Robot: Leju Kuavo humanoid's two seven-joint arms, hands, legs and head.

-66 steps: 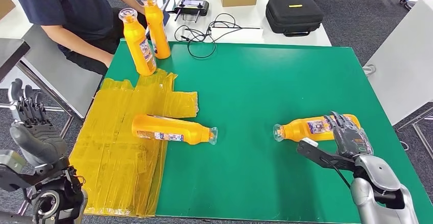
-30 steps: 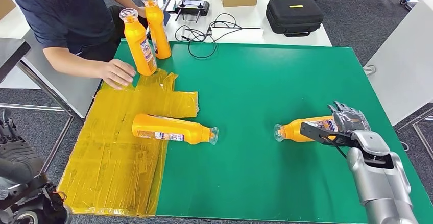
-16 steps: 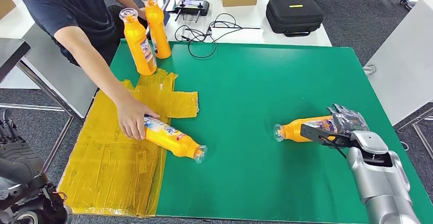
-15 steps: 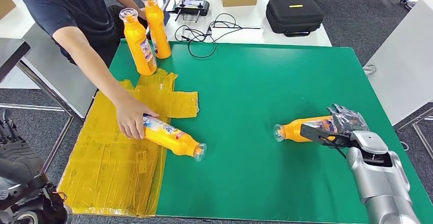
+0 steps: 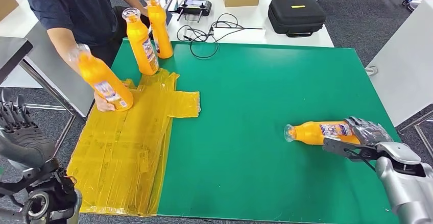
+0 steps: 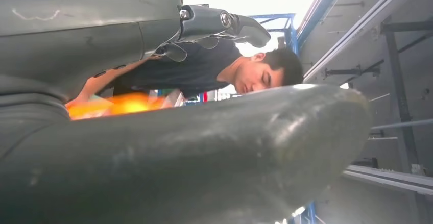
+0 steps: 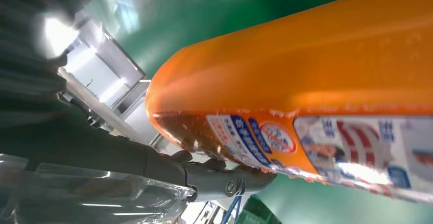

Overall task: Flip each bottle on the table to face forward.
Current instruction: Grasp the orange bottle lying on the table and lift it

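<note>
Gripping base end of lying bottle [image 5: 320, 132] near right edge of green table [image 5: 265, 106], right hand [image 5: 365, 132] fingers wrapped around it; right wrist view adds label [image 7: 286, 140] close-up. Left hand [image 5: 20, 132] off table's left side, holding nothing, fingers apart. Person's hand [image 5: 104, 104] tilting another bottle [image 5: 104, 83] over yellow sheet [image 5: 127, 147], two more bottles [image 5: 150, 32] upright at far left.

arms silver | right hand [image 5: 366, 132] dark grey | thumb thick, grey
</note>
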